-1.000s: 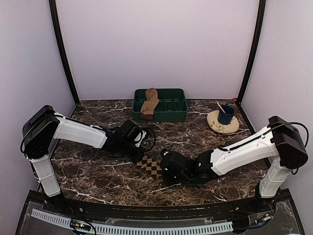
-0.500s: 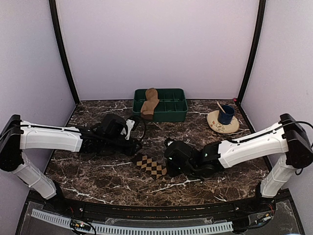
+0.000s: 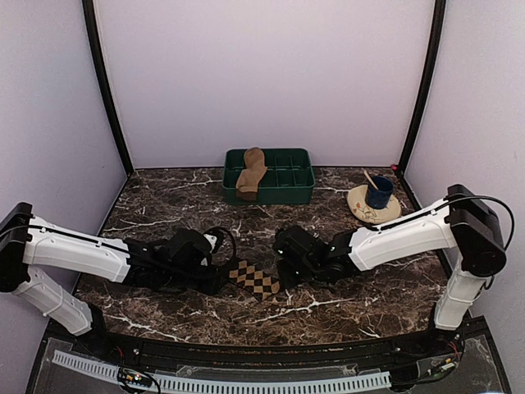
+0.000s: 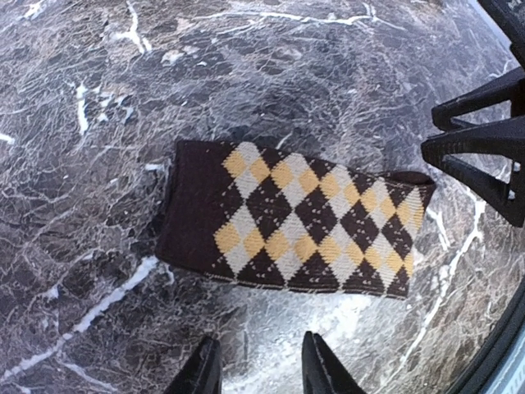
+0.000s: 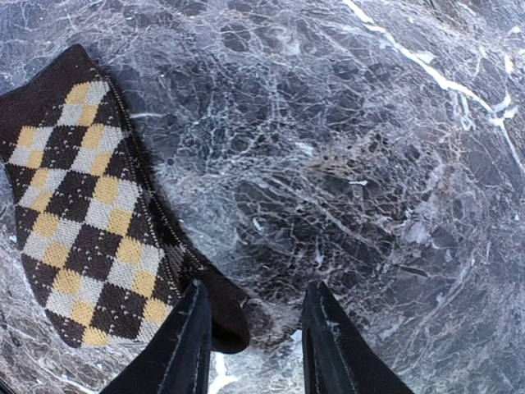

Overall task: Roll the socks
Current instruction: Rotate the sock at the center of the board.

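The argyle sock (image 3: 255,279) lies flat on the marble table between my two grippers, dark brown with tan diamonds. In the left wrist view this sock (image 4: 295,217) is just beyond my left gripper (image 4: 261,346), which is open and empty, not touching it. My right gripper (image 5: 257,291) is open too, its left finger beside the sock's dark end (image 5: 221,316). In the top view the left gripper (image 3: 220,273) is at the sock's left, the right gripper (image 3: 285,264) at its right. The plain tan sock (image 3: 251,173) is draped over the green tray's left side.
The green compartment tray (image 3: 287,178) stands at the back centre. At the back right, a blue cup (image 3: 379,193) with a stick rests on a tan plate (image 3: 371,212). The right gripper's fingers (image 4: 480,144) show at the left wrist view's right edge.
Both grippers have gone from shut to open and let go of the argyle sock, which now lies flat. The right gripper has drawn back from it; the left arm swung away, then returned low.
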